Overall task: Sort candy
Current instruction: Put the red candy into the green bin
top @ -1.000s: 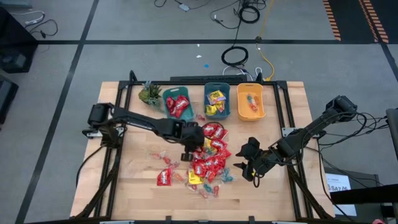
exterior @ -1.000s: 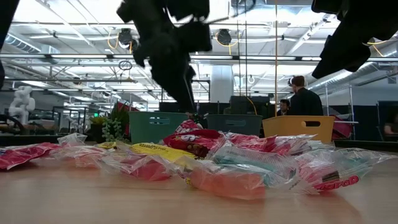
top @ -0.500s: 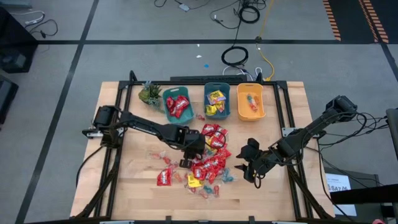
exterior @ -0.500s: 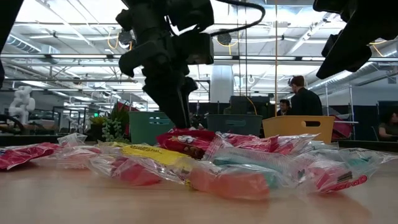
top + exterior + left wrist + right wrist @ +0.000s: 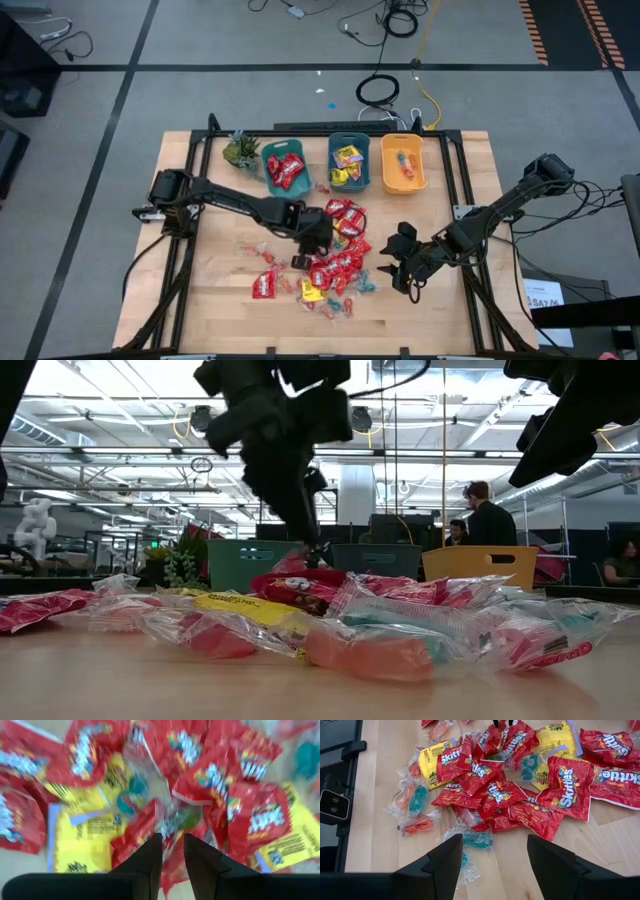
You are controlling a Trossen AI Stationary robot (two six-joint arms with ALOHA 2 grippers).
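- The left gripper [image 5: 171, 851] has shifted a bit over the candy [image 5: 335, 262] on the desk [image 5: 210, 300] — fingers nearly closed, holding nothing.
- The right gripper [image 5: 494, 855] waits nearby, fingers wide apart.
- Red packets [image 5: 567, 785] say "Skittles".

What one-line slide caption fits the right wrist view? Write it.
Open right gripper hovers above loose candy spread across the wooden table.

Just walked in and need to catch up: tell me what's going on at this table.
A two-armed robot is sorting a candy pile into three bins: the green bin holds red packets, the teal bin yellow ones, the orange bin small twist-wrapped pieces. The left gripper is just above the pile, jaws nearly shut over a clear-wrapped piece among the red packets. The right gripper waits open beside the pile.
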